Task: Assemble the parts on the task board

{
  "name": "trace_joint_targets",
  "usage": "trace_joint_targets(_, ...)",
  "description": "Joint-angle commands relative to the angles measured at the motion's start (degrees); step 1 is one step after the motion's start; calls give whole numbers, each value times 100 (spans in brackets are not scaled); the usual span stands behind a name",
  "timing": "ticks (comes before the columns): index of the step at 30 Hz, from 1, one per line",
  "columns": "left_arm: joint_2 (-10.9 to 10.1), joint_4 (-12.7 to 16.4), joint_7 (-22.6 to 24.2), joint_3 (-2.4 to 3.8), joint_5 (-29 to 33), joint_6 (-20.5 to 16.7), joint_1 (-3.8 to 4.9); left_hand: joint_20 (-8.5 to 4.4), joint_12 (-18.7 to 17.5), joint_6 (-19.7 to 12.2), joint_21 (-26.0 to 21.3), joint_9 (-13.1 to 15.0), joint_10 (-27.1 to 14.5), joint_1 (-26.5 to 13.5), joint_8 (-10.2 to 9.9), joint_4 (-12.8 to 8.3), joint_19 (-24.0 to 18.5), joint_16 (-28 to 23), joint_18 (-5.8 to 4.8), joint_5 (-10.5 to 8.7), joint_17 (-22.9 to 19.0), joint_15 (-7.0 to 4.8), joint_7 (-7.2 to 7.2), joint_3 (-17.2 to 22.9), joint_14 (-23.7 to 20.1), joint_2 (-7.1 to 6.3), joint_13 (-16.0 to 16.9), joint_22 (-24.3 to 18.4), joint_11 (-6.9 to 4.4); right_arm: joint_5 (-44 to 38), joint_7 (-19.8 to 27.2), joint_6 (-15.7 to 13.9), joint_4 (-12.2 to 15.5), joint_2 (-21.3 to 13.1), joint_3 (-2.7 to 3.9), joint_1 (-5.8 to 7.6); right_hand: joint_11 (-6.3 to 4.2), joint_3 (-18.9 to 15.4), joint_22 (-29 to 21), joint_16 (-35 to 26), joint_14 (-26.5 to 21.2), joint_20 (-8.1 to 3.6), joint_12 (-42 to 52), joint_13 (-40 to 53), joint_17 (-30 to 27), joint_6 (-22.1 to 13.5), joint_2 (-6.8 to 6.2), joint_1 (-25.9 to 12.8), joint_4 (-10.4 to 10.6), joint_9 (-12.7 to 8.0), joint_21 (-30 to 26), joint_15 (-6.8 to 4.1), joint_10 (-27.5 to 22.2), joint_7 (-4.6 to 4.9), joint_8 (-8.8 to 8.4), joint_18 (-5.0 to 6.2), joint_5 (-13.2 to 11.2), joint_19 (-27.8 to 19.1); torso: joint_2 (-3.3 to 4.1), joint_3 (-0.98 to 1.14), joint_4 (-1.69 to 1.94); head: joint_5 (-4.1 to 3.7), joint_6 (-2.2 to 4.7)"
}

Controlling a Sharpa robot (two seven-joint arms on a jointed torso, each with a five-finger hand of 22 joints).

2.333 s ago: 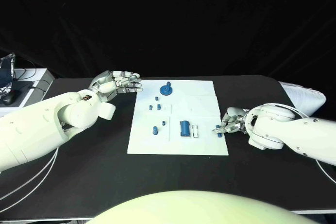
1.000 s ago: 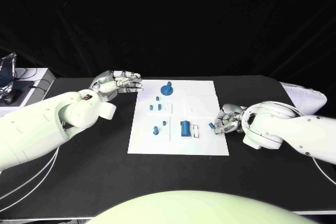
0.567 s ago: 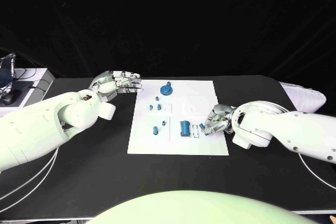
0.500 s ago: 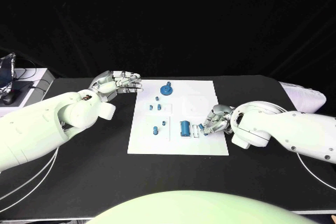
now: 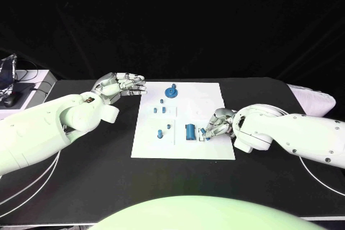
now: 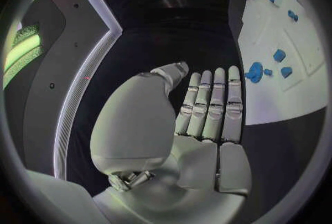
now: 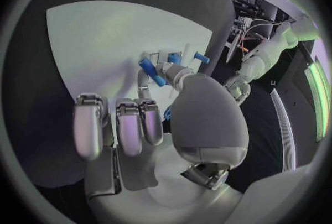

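Fingers of the right robot hand (image 5: 218, 124) are curled down over the right part of the white rectangular task board (image 5: 208, 98), in the middle of the head view, and a small blue peg (image 7: 151, 68) is seen at its fingertips in the right wrist view; whether it is truly pinched cannot be told. It is judged that the peg is being carried or steered toward a seat in the board. Just left of that robot hand a larger blue cylindrical block (image 5: 190, 131) stands on the board, close enough to be knocked. Further left, small blue pieces (image 5: 160, 134) are scattered on the board, and a round blue knob-shaped part (image 5: 171, 92) sits near its upper edge. At upper left of the head view, the left robot hand (image 5: 119, 84) is held clear above the black tabletop (image 5: 86, 180), part open and holding nothing, presumably kept out of the way.
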Motion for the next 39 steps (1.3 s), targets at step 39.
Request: trace_joint_targets(39,-17,31,-6,4,30,130,2,0,-21,-40,-32,-12,-28,-6,-24,34,31,-43,34,31,12,52,21,-8,-8,41,-6,-24,42,-348,-32,323,-240,228,-43,-64,12,-308,1288,34,586,-3,-28,1403,1502,106,24,-515,384,-95,-61,12,513,-15,-51,-51,-690,427,1,6,-3,28,1)
